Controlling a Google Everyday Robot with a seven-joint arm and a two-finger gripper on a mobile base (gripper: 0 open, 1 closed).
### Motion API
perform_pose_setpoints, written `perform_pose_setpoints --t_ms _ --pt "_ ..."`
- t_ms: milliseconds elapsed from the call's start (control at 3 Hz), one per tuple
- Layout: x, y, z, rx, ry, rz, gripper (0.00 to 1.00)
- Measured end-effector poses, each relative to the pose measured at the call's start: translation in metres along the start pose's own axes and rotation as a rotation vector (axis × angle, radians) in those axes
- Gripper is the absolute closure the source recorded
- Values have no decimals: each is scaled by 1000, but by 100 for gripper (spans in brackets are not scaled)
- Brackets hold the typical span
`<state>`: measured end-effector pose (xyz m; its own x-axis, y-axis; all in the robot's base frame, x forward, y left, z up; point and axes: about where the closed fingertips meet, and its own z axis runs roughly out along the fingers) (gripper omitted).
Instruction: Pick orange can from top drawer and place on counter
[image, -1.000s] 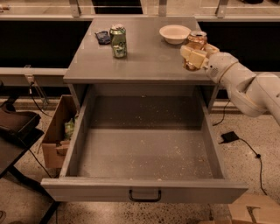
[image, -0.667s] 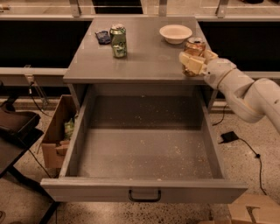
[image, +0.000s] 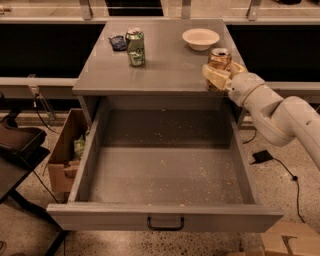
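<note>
While the gripper (image: 220, 75) clamps the orange can (image: 220, 56) at the counter's (image: 165, 70) right front edge, clear of the top drawer (image: 165, 175), it's the place step. Next: shift inward, set upright, release.

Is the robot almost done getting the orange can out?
Nearly. Done: the top drawer stands open with no can inside, and the orange can is up at counter height. In hand: the gripper is clamped on it at the counter's front right edge. Left: set it down firmly and let go.
</note>
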<state>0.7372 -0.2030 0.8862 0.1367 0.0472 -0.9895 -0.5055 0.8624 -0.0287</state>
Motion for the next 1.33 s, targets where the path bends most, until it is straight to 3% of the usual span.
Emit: perform_pose_setpoints --t_ms 667,1000,1333 --pt "-2 -28 21 88 -8 -32 100" --pt "9 -28 25 135 -3 -18 100" --pt "8 -27 27 142 -5 -14 78"
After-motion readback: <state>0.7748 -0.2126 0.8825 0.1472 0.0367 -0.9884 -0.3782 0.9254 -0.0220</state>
